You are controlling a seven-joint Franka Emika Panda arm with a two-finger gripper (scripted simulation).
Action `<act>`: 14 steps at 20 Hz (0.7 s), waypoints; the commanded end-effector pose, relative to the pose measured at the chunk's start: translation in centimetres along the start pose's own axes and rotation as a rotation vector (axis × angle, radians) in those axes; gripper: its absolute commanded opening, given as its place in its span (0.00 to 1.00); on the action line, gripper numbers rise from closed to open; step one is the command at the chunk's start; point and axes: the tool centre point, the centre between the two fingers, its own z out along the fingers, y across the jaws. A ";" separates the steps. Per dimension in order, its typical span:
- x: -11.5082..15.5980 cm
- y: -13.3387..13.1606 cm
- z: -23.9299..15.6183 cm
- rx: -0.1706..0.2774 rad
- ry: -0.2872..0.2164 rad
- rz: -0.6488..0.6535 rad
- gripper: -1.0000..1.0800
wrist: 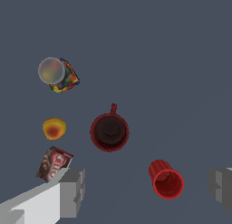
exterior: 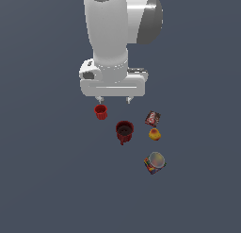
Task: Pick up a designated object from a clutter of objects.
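The small bright red ribbed cup (exterior: 100, 112) stands upright on the grey floor, below the fingertip on the exterior view's left. In the wrist view the cup (wrist: 166, 180) lies between the two grey fingers (wrist: 72, 191), nearer the other one, not touched. My gripper (exterior: 113, 100) hangs above the floor, open and empty; in the wrist view its midpoint (wrist: 147, 191) is just beside the cup. The dark red mug (exterior: 124, 131) with handle stands close by, also in the wrist view (wrist: 109, 132).
A small red printed box (exterior: 152, 118), a yellow-orange rounded toy (exterior: 155, 134) and a multicoloured can with a pale lid (exterior: 155, 162) lie toward the exterior view's right. In the wrist view the box (wrist: 53, 163) lies close to one finger.
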 end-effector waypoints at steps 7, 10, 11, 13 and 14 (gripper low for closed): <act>-2.0 3.1 5.2 -0.004 0.002 0.000 0.96; -3.4 4.5 7.7 -0.007 0.003 0.000 0.96; -3.9 5.0 8.5 -0.008 0.003 0.000 0.96; -5.0 6.0 10.1 -0.010 0.003 -0.001 0.96; -5.6 6.4 10.9 -0.012 0.004 -0.001 0.96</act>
